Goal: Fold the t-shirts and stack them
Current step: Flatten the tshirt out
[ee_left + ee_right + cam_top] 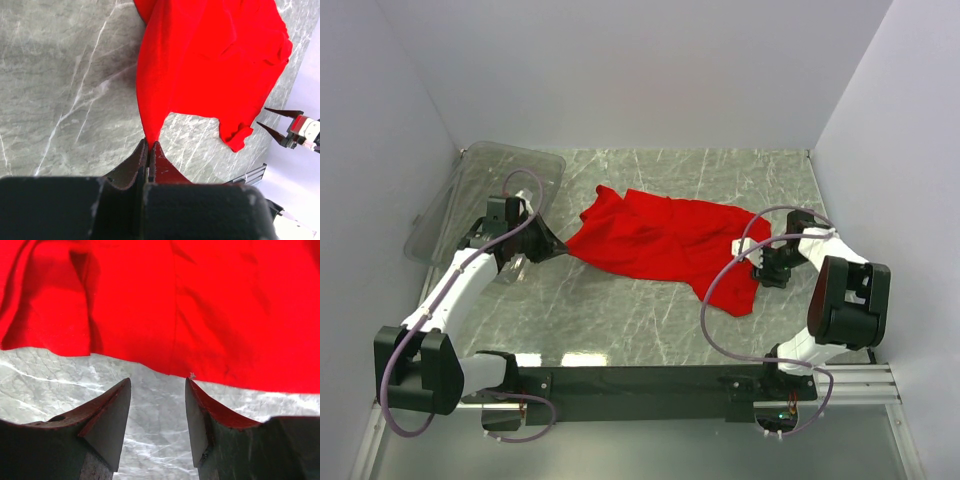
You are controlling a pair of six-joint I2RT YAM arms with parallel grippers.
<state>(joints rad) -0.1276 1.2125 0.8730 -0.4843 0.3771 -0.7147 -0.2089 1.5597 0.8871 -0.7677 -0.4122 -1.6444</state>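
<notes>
A bright red t-shirt lies crumpled across the middle of the marble table. My left gripper is shut on the shirt's left corner; in the left wrist view the red cloth runs into the closed fingertips. My right gripper is open at the shirt's right edge. In the right wrist view its two fingers stand apart over bare marble, just short of the shirt's hem. The right gripper also shows open in the left wrist view.
A clear plastic bin sits tilted at the back left, behind my left arm. White walls close the table on three sides. A black rail runs along the near edge between the arm bases.
</notes>
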